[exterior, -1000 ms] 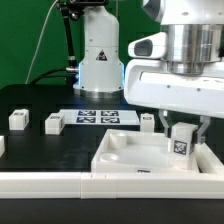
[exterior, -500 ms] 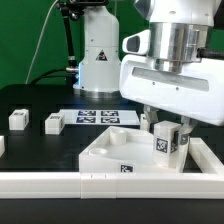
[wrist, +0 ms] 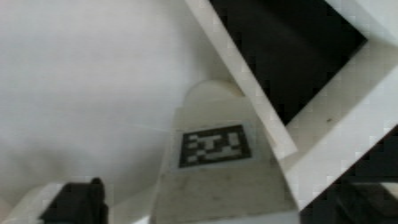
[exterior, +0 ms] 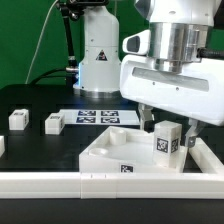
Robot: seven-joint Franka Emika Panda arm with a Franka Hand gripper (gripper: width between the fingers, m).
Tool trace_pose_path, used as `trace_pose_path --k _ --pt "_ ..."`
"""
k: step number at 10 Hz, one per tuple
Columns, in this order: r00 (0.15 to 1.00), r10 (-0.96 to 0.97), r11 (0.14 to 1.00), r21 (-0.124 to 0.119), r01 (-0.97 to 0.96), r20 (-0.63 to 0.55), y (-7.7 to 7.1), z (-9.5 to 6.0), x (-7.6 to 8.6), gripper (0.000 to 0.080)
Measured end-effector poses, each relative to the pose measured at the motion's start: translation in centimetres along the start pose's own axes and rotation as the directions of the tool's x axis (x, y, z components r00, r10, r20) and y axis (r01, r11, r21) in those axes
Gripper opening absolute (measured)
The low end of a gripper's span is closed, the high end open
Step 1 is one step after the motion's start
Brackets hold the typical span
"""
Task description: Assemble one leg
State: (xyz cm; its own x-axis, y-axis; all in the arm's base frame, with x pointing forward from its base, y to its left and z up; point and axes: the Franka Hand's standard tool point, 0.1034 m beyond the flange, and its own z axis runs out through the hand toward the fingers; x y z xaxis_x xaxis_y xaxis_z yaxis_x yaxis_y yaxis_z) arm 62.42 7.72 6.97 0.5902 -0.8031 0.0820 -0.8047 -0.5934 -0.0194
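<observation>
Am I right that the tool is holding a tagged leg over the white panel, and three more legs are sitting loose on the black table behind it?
Not quite. The tool has let go of the tagged leg on the white panel, and the exterior view shows only two other legs, not three, fully in view on the black table: one leg and a second leg, toward the exterior view's left.

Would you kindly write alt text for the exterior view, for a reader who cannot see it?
The robot's pincer has let go of a small white tagged leg in the near right corner of a large white square panel, as the exterior view shows it. Two more white blocks and the marker board lie on the black table behind.
</observation>
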Motion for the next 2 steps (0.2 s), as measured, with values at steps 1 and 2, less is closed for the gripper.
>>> trace_pose_path --k 1,2 --pt "1.0 0.0 1.0 0.0 0.0 0.0 0.0 0.0 0.0 0.0649" --pt "1.0 0.0 1.0 0.0 0.0 0.0 0.0 0.0 0.0 0.0649"
